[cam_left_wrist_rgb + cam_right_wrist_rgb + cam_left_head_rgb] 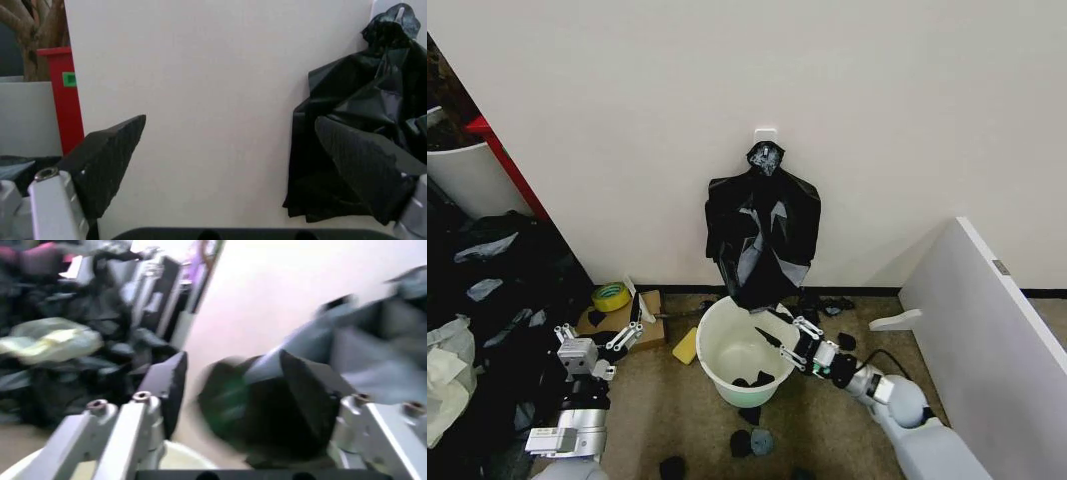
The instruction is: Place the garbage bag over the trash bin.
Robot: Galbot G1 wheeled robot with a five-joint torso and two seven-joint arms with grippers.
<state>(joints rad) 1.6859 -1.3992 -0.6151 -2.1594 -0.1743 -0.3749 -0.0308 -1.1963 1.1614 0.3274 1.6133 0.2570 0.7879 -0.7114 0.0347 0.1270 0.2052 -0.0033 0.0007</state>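
Observation:
The trash bin (723, 352), a round white bucket, stands on the floor by the wall with a few black scraps inside. Above it a flat bunch of black bags (763, 235) hangs from a wall hook by a knotted top; I cannot single out one garbage bag from it. My right gripper (777, 328) is open over the bin's far rim, just under the bunch's lower end. In the right wrist view, black plastic (267, 405) lies between and beyond the open right gripper (237, 390). My left gripper (630, 326) is open and empty, left of the bin, facing the wall and the bunch (360, 115).
A yellow tape roll (611, 296), a cardboard box (649, 318) and a yellow sponge (685, 346) lie left of the bin. Black bags (497, 290) pile up at far left below a white drum with a red frame (467, 170). A white panel (987, 330) stands right. Black scraps (752, 440) litter the floor.

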